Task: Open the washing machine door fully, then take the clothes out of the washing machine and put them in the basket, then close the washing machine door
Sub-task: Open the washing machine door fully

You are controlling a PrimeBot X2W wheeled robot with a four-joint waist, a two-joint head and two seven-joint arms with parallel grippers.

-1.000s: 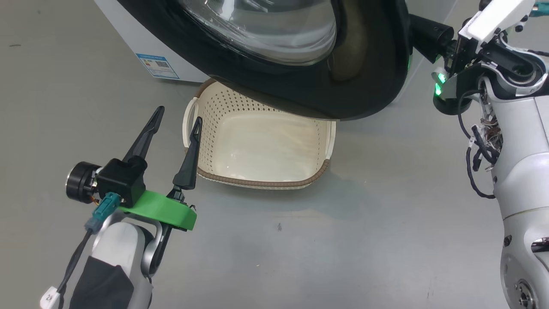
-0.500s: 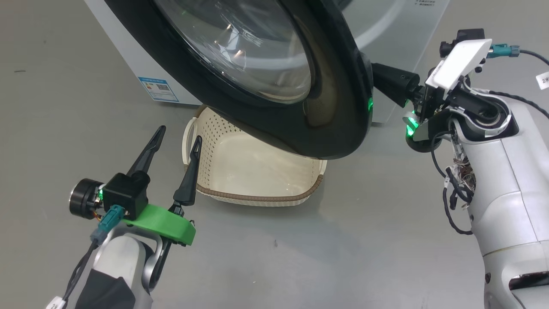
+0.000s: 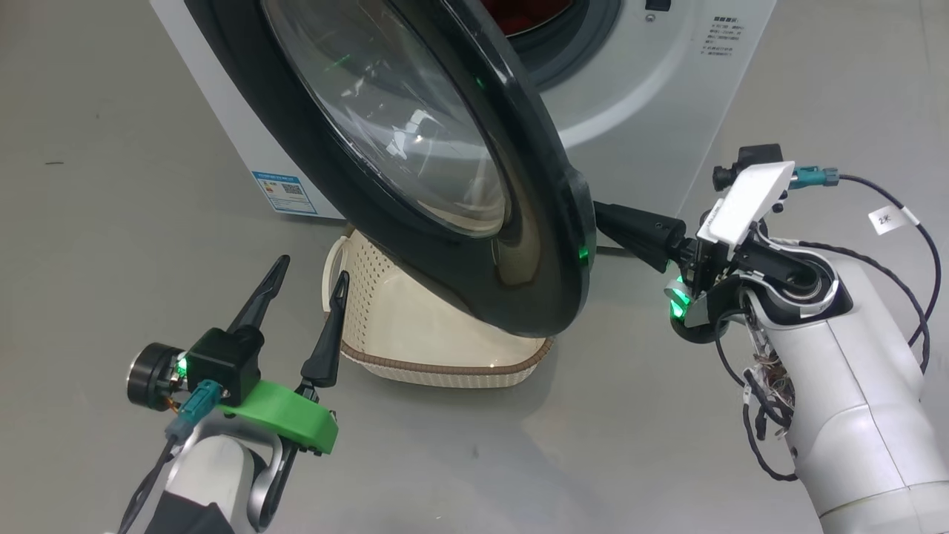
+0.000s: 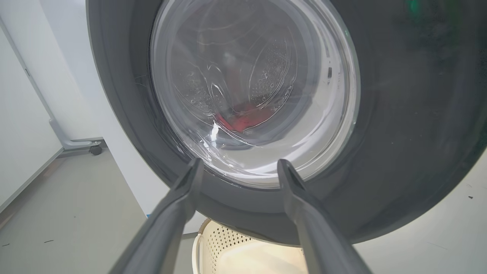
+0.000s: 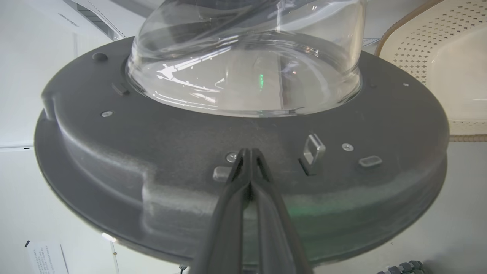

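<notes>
Door point(image 3: 534, 282), glossy black with bulging glass, meets pinched-together right gripper point(image 5: 249, 151); left gripper point(image 3: 312, 268) gapes

Black-rimmed door point(image 3: 400, 148) partly open above cream basket point(image 3: 445, 375); red clothes point(image 4: 243, 121), apparently, inside white washing machine point(image 3: 652, 96).

**Bright light, glinting glass**

Evenly lit from above; soft shadows pool on the grey floor point(image 3: 474, 460) under the washing machine door point(image 3: 534, 282), whose glass window point(image 3: 385, 119) throws white glints. My wrist views bow at the edges, and the fingers point(image 4: 167, 228) of my left hand point(image 4: 239, 163) blur close up.
</notes>
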